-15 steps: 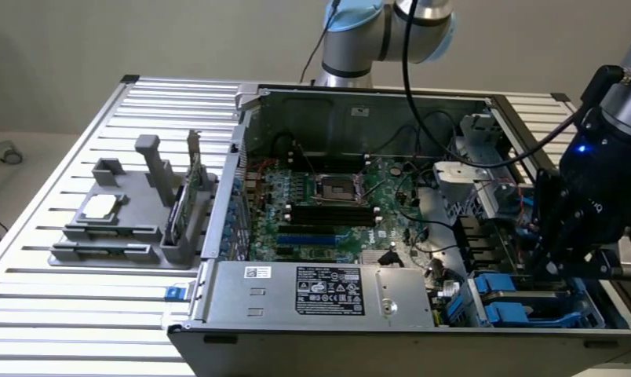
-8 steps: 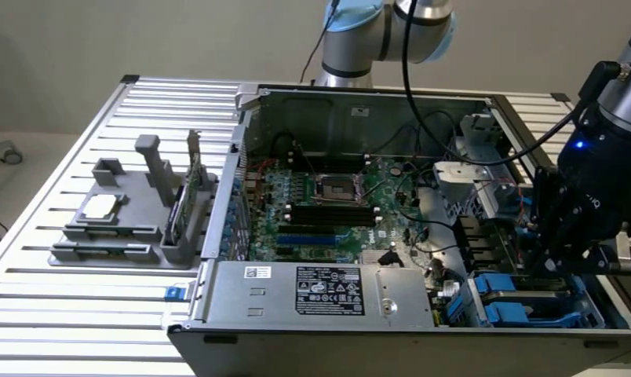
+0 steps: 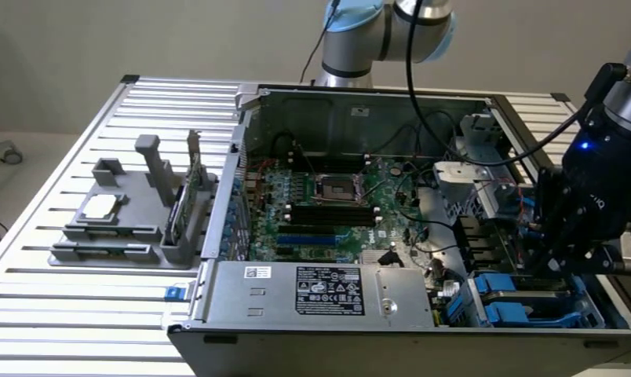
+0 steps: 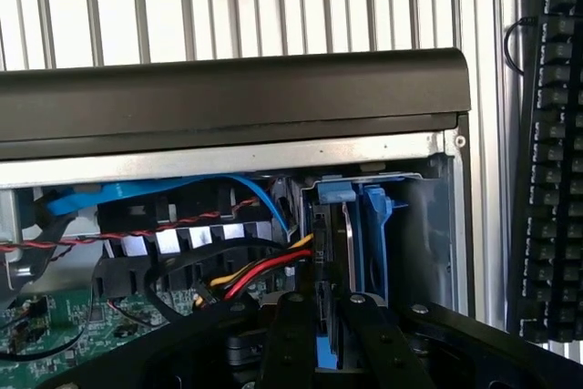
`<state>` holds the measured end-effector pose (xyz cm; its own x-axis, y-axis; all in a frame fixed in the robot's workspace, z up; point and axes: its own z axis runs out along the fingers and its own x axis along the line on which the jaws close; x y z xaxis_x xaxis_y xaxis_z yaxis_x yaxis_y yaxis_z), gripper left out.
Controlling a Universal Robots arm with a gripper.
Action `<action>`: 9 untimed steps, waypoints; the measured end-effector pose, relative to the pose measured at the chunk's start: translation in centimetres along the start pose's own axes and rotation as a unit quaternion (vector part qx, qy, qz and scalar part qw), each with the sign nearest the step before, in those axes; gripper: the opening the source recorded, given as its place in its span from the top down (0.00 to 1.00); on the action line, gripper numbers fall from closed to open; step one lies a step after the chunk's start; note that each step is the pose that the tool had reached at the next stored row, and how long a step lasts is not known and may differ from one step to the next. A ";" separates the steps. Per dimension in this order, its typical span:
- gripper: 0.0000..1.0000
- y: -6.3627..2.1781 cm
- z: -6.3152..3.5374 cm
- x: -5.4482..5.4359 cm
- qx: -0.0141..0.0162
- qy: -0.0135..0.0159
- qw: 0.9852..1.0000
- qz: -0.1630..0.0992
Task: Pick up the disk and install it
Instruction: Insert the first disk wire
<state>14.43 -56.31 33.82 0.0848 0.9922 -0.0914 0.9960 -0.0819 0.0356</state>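
My gripper [image 3: 579, 263] reaches down into the front corner of the open computer case [image 3: 231, 181], at the exterior view's right. In the wrist view the disk [image 4: 330, 243] stands on edge in the drive bay. It is a thin grey slab with a blue rail [image 4: 373, 225] beside it and a blue tab at its far end. My gripper [image 4: 326, 342] is shut on the disk's near edge, with a black finger [image 4: 290, 339] on either side. In the exterior view a blue caddy [image 3: 509, 297] lies in the bay below the gripper, and the disk's thin grey edge shows between its blue parts.
Red, yellow and black cables [image 4: 264, 271] and a blue ribbon cable [image 4: 182, 193] run close beside the bay. The motherboard [image 3: 326, 204] and power supply [image 3: 315, 290] fill the case. A grey fixture [image 3: 117, 228] with a chip and a green card stands on the slatted table. A keyboard [image 4: 551, 134] lies beyond the case.
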 end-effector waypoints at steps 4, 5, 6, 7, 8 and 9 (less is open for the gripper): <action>0.83 0.02 0.05 0.0 0.008 -0.002 1.000 -0.001; 0.83 0.02 0.05 0.0 0.009 -0.003 1.000 -0.001; 0.83 0.01 0.06 0.0 0.010 -0.003 1.000 -0.001; 0.83 0.03 0.05 0.0 0.010 -0.004 1.000 -0.001; 0.83 0.06 0.06 0.0 0.011 -0.004 1.000 -0.001; 0.83 0.09 0.06 0.0 0.011 -0.004 1.000 -0.001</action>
<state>14.53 -56.31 33.75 0.0831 0.9916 -0.0990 0.9965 -0.0822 0.0133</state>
